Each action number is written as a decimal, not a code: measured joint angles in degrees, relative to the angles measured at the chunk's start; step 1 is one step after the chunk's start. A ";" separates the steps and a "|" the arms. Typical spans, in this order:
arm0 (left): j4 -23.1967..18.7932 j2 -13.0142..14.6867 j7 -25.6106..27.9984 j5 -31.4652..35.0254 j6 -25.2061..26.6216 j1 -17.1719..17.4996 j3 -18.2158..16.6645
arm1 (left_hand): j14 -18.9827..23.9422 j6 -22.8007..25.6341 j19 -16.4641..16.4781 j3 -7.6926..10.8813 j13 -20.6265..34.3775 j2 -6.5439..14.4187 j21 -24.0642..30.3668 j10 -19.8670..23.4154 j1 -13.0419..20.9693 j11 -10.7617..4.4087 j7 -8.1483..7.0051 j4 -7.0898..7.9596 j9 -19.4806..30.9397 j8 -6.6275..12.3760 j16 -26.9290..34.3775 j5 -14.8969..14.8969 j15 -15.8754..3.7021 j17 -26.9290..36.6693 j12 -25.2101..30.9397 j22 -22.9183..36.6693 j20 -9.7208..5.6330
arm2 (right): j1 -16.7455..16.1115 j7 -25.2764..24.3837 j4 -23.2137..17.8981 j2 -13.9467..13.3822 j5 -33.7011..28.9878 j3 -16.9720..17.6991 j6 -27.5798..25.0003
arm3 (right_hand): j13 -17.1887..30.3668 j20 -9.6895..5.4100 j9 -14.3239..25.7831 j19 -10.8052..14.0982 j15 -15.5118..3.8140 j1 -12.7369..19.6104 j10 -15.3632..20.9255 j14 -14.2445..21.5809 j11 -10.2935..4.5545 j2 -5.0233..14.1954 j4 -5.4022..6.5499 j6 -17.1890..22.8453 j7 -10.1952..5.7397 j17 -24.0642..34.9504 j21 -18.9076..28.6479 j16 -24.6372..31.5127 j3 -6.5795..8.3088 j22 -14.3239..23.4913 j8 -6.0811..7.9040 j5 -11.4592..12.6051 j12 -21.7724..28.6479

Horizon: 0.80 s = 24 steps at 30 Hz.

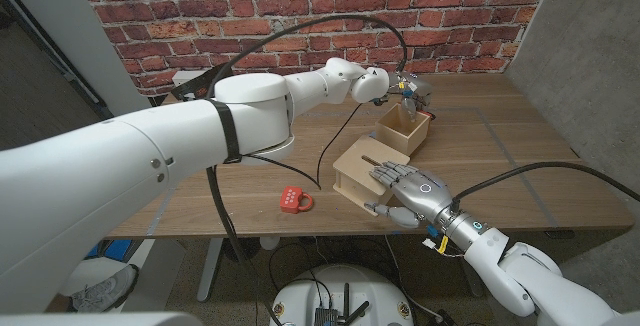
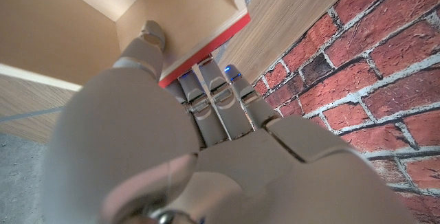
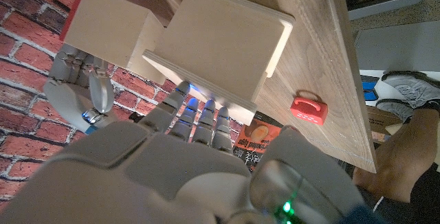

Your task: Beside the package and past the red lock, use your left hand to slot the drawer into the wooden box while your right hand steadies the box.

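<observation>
My right hand (image 1: 408,188) rests on the near end of the wooden box (image 1: 362,169), fingers draped over its top and thumb against its side, holding it steady on the desk (image 1: 520,156). The red lock (image 1: 295,200) lies to the box's left, near the front edge. Farther back, my left hand (image 1: 405,88) grips the drawer (image 1: 405,130) by its far, red-edged wall, thumb inside. The drawer sits just beyond the box's open end, skewed to it. Risk: drawer enters crooked and jams, or shoves the box from under my right hand.
</observation>
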 measured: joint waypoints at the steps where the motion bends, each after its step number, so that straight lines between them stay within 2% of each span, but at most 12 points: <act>1: 0.00 0.03 0.02 0.04 -0.16 0.00 -0.02 | 0.00 0.00 0.00 0.00 0.00 0.00 0.00 0.00 0.00 0.00 0.00 0.00 0.00 0.00 0.00 0.00 0.00 -0.04 0.00 0.00 0.00 | 0.05 -0.02 0.05 -0.02 -0.08 -0.12 -0.12 | 0.00 0.00 0.00 0.00 0.00 0.00 0.00 0.00 0.00 0.00 0.00 0.00 0.00 0.00 0.00 0.00 0.00 0.00 0.00 0.00 0.00; 24: -0.27 0.78 0.24 1.74 -3.06 0.17 -0.30 | 0.00 0.00 0.00 -0.01 0.00 -0.01 0.00 0.00 0.01 0.00 0.00 -0.01 0.00 0.00 -0.01 0.12 0.00 -0.25 -0.01 0.00 0.00 | 0.81 -0.44 0.62 -1.16 -0.56 -1.69 -1.19 | 0.00 0.43 -0.02 -0.01 0.00 0.00 0.00 0.00 0.00 0.00 0.00 -0.01 0.00 0.00 -0.13 0.00 0.00 -0.12 -0.01 0.00 0.00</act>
